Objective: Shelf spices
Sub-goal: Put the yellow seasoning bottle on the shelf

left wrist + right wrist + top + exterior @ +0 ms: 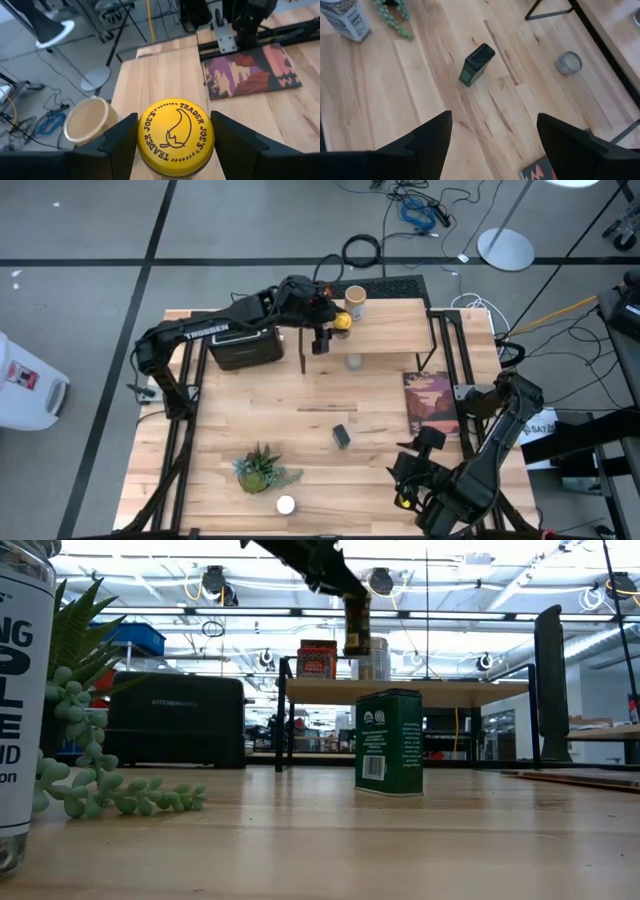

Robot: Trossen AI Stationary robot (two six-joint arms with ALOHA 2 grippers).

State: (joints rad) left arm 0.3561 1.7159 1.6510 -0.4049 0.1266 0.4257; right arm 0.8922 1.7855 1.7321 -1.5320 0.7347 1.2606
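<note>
While the left tool (175, 145) grips the yellow-lidded jar (175, 133), its body is visible in the low view.

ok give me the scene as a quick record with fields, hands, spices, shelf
left hand: over the shelf, shut on the yellow-lidded jar
right hand: open, empty, at the near right of the table
shelf: at the table's back; tan-lidded jar and red tin on it
green tin: upright on the tabletop, mid-table
white-capped shaker: near front edge, beside the plant
small jar: on the tabletop just in front of the shelf
toaster: left of the shelf
</note>
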